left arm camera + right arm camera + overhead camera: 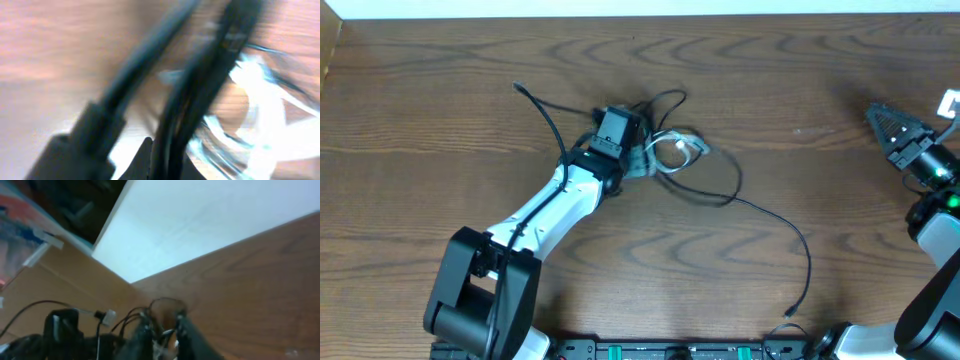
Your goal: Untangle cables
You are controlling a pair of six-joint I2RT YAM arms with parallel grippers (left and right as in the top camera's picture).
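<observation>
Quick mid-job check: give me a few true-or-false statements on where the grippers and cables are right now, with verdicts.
1. The left gripper is shut in the cable tangle at the middle of the table. True.
2. The right gripper holds a cable. False: it is empty, at the table's right side, well apart from every cable.
3. A white cable sits within the tangle. True.
4. Every cable is packed inside the tangle. False: a black cable trails out to the right and curves toward the near edge, ending in a plug.
</observation>
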